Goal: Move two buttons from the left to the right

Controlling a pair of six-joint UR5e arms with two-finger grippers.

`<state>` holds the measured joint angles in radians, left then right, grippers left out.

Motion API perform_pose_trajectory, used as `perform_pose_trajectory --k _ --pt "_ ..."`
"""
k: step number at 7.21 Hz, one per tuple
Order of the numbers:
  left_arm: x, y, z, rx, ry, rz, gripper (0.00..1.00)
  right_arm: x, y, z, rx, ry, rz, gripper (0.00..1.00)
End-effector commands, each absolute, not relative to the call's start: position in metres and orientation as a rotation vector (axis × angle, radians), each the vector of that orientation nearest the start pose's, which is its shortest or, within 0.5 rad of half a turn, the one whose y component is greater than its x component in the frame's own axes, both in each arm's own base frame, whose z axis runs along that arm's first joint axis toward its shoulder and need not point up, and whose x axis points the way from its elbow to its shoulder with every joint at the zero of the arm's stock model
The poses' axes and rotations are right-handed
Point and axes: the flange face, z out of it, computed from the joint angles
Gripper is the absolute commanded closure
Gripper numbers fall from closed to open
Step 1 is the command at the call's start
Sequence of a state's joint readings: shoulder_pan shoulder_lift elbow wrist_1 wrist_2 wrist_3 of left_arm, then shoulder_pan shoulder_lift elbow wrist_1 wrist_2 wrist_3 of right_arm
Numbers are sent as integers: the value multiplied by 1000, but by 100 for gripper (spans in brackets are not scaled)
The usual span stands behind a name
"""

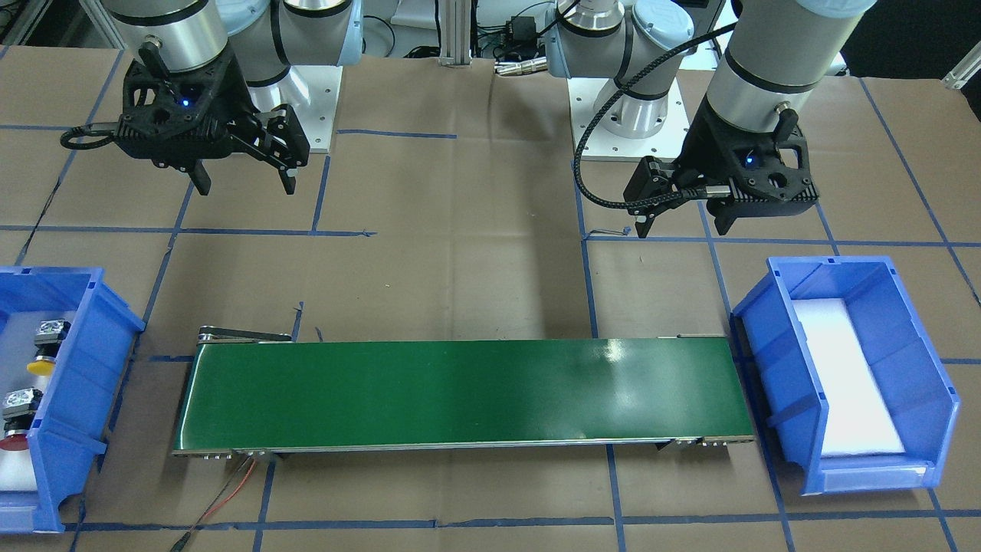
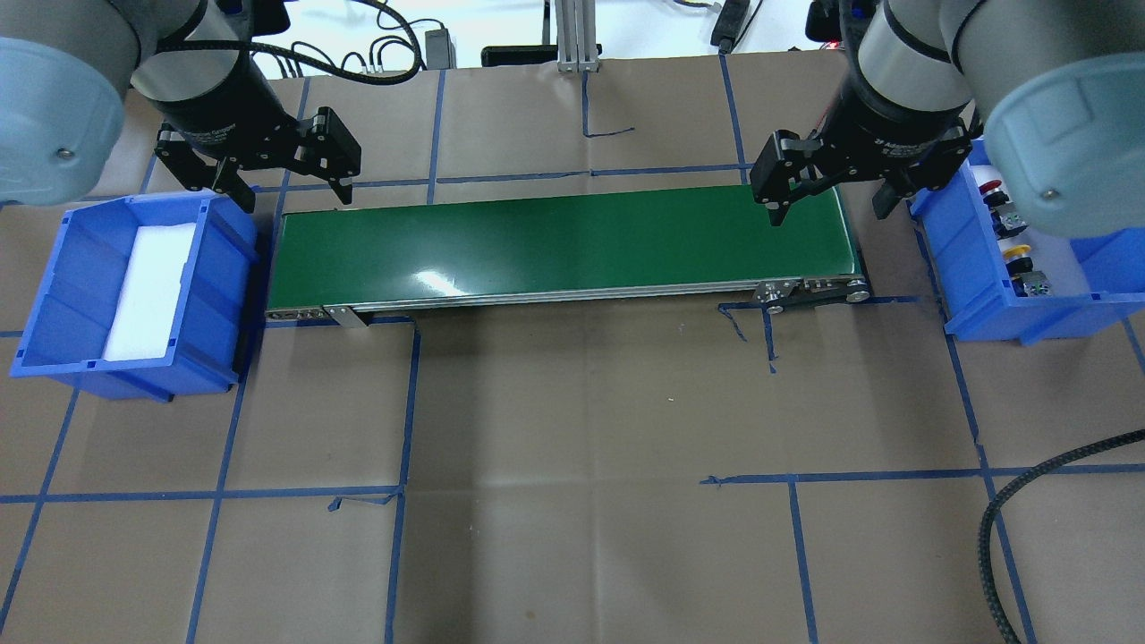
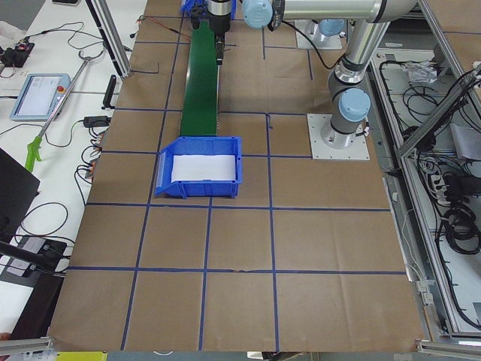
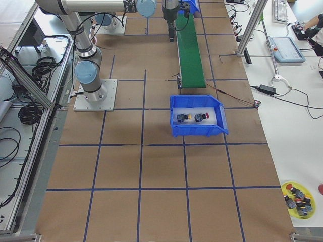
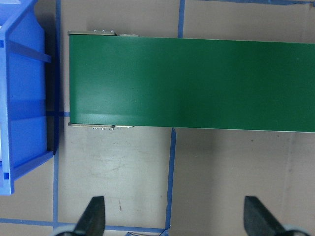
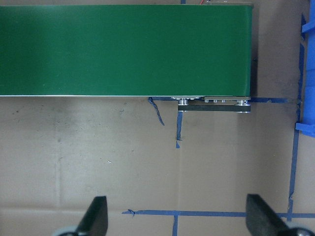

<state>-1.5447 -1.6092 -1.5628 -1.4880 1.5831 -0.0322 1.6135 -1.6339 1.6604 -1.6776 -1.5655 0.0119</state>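
Green belt (image 1: 460, 395); left hand (image 1: 684, 227), right hand (image 1: 247, 186) spread wide, holding nothing, near belt ends; buttons (image 1: 42, 360) seemingly against bin (image 1: 84, 345) wall.

Left gripper (image 1: 684, 222) held aloft, pointed straight down, jaws spread wide, right gripper (image 1: 247, 184) held aloft well apart from it, pointed straight down, jaws likewise spread wide
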Motion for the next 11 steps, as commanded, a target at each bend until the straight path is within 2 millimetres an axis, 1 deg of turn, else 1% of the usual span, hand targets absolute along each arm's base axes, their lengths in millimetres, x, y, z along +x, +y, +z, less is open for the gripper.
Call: perform_pose_trajectory --k 1,3,11 --pt "-119 -516 481 -92 3127 -82 0 154 -466 485 -51 3133 -132 0" --pt "-119 -516 479 -92 3127 -77 0 154 -466 490 -55 3135 -149 0" --pt "-119 -516 480 -92 3127 -79 0 155 -467 494 -53 3131 -163 0"
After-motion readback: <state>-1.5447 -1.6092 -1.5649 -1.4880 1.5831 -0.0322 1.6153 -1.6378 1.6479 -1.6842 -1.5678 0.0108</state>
